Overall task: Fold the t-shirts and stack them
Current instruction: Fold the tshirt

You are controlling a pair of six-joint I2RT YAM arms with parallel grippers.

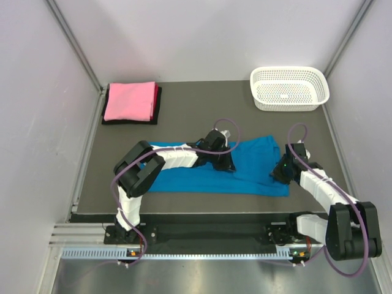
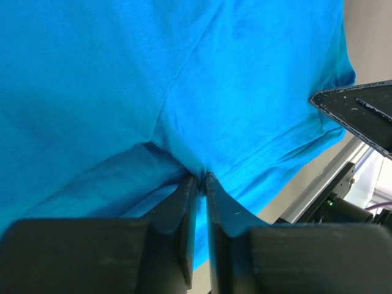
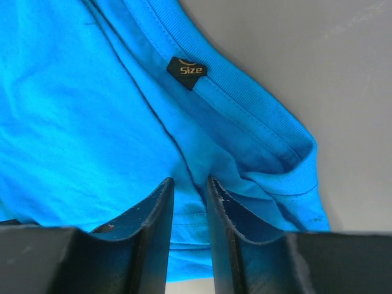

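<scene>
Lying across the near half of the dark grey table (image 1: 202, 104), toward 6 o'clock in the top view, a bright turquoise-blue cloth t-shirt (image 1: 184, 180) spreads flat on its left side and bunches at its right. The left gripper (image 2: 201, 177) has its black fingers pressed almost together on a raised fold near the shirt's middle. The right gripper (image 3: 190, 184), at the shirt's 3 o'clock end by the ribbed collar and a small black size label (image 3: 186, 70), stands narrow and seems to nip a ridge of cloth, though the pinch itself is hard to make out. At 10 o'clock a folded pink t-shirt (image 1: 130, 101) sits on a folded dark maroon-black t-shirt (image 1: 128, 122). At 2 o'clock a white perforated plastic basket (image 1: 289, 105) shows only its own holed floor inside.
</scene>
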